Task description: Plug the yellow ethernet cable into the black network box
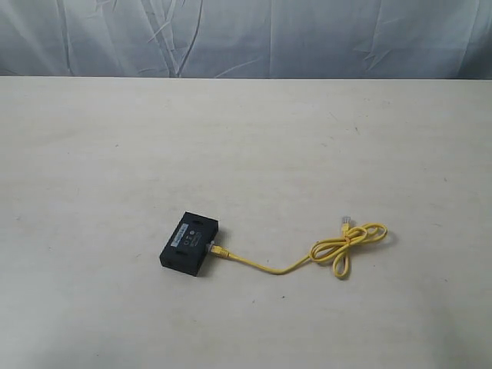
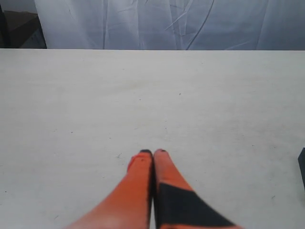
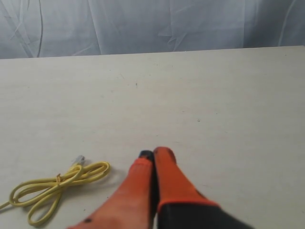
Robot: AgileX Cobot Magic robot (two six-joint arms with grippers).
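Note:
The black network box (image 1: 189, 244) lies flat on the table, a white label strip on its top. The yellow ethernet cable (image 1: 338, 250) runs from the box's right side to a looped knot further right. One plug (image 1: 217, 250) sits at the box's side port; the clear free plug (image 1: 347, 221) lies beside the knot. Neither arm shows in the exterior view. My left gripper (image 2: 153, 152) is shut and holds nothing, a sliver of the box (image 2: 302, 167) at its view's edge. My right gripper (image 3: 156, 153) is shut and holds nothing, the cable's knot (image 3: 52, 187) and clear plug (image 3: 77, 160) lying apart from it.
A pale tabletop (image 1: 246, 154) carries the box and the cable. A wrinkled grey-blue cloth backdrop (image 1: 246, 38) hangs behind the table's far edge. A dark object (image 2: 19, 28) shows beyond the table's corner in the left wrist view.

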